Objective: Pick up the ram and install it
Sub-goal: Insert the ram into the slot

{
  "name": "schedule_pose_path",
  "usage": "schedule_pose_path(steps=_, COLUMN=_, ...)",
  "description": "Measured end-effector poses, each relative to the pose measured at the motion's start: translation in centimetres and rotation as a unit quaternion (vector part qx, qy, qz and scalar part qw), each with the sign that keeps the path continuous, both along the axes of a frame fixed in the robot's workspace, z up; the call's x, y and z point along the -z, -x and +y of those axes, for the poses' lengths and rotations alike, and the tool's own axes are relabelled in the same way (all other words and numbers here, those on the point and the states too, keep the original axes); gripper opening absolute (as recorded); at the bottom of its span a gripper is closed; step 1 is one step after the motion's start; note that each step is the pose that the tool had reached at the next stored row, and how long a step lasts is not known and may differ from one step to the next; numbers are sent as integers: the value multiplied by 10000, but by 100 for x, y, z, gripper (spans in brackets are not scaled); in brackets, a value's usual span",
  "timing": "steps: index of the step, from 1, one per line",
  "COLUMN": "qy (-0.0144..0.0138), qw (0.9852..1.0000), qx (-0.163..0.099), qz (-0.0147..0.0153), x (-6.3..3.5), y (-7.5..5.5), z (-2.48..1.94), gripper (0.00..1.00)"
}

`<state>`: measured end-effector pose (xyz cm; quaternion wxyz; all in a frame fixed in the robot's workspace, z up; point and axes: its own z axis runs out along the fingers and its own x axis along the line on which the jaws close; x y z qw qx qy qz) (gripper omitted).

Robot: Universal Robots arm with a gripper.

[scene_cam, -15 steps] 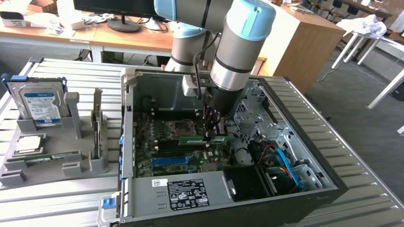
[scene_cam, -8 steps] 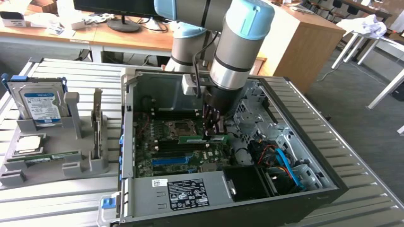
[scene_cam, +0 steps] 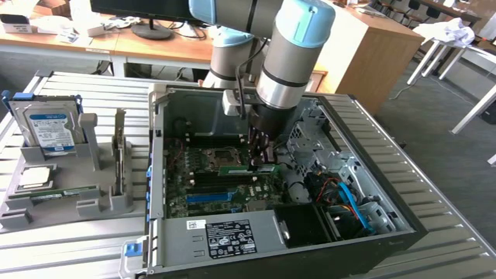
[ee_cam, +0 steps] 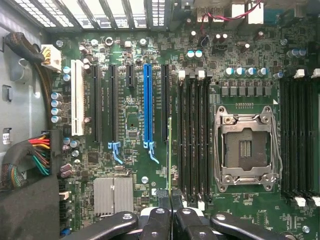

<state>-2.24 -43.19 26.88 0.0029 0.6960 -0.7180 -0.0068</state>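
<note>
Pinching the ram [ee_cam: 169, 150] edge-on, the fingers [ee_cam: 163, 200] hold it above the motherboard [ee_cam: 130, 125] slots

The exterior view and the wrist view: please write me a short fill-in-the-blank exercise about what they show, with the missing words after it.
1. The tool is shut on the ram, holding it inside the open computer case, above the green ____.
2. One long slot on that board is ____ in colour.
3. The hard drive stands in a grey holder at the exterior view's ____.

Missing words: motherboard; blue; left.
</note>
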Motion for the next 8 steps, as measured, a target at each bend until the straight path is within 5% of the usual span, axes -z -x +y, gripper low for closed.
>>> schedule_pose_path(steps=8, qy=0, qw=10000, qx=0, qz=-2, x=7, y=152, z=4, gripper=12)
